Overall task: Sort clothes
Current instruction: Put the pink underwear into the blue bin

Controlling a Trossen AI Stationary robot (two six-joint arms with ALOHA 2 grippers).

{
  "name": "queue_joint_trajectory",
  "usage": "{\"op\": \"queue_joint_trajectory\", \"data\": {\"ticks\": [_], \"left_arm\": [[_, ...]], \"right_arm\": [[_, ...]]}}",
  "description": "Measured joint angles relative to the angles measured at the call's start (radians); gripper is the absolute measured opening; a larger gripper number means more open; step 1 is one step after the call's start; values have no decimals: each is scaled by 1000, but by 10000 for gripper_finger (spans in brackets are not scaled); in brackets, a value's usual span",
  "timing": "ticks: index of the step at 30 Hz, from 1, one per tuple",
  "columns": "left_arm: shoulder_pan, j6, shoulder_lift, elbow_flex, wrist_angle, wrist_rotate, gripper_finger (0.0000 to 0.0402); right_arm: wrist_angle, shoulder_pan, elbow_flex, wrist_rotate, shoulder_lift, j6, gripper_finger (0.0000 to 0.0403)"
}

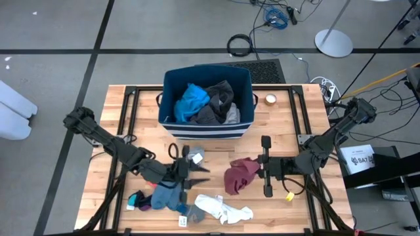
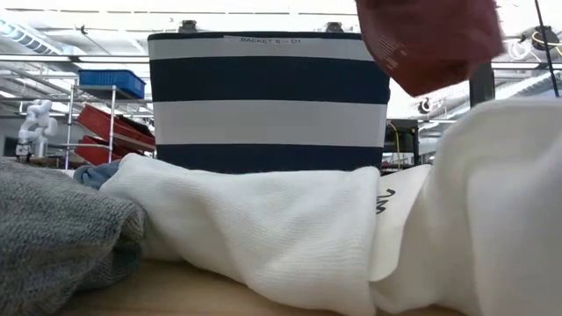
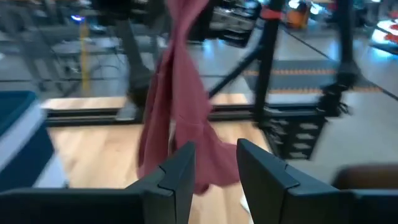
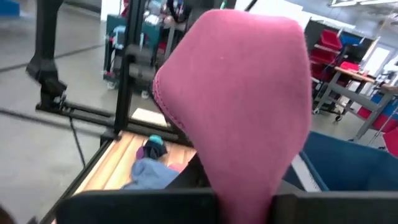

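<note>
My right gripper [image 1: 256, 172] is shut on a maroon garment [image 1: 240, 174], right of the table's middle. The garment also shows in the low view [image 2: 430, 44] and fills the right wrist view [image 4: 242, 93]. My left gripper [image 1: 195, 173] is open and empty, left of the garment and pointing at it [image 3: 180, 112]. A white garment [image 1: 223, 210] lies on the table near the front edge. A blue piece [image 1: 164, 195] and small socks [image 1: 134, 200] lie to its left. The striped navy bin [image 1: 207, 128] holds bright blue [image 1: 192, 101] and dark grey [image 1: 220, 98] clothes. My right gripper holds the maroon garment at a bunched part [image 4: 249, 180]; the cloth itself bulges over the fingers and hides the place of contact. The fingers come level from the table's right side. The garment hangs slack and, in the low view, clear of the table [image 2: 439, 83].
A small grey and white piece [image 1: 195, 156] lies in front of the bin. A roll of tape [image 1: 270, 99] sits to the right of the bin and a small yellow thing [image 1: 289, 195] under my right arm. Black frame rails [image 1: 125, 111] run along the table's sides.
</note>
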Motion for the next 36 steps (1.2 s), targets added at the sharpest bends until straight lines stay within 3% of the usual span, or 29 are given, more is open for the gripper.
{"op": "queue_joint_trajectory", "data": {"ticks": [3,6,15,23,30,33,36], "left_arm": [[23,0,18,-25,38,-90,127],[54,9,54,-25,119,-95,127],[175,-25,127,-25,245,178,131],[231,-53,160,-24,355,393,179],[248,-20,149,-24,330,367,232],[270,-17,147,-23,330,339,241],[297,-40,148,-23,327,383,242]], "right_arm": [[30,-1,0,0,0,-10,0],[32,0,0,-4,0,-5,0],[32,-7,0,-4,0,14,0],[-9,-41,0,-3,0,39,0],[-96,-52,0,-3,1,87,0],[-131,-52,0,-2,0,124,0],[-148,-52,0,-1,1,139,0]]}}
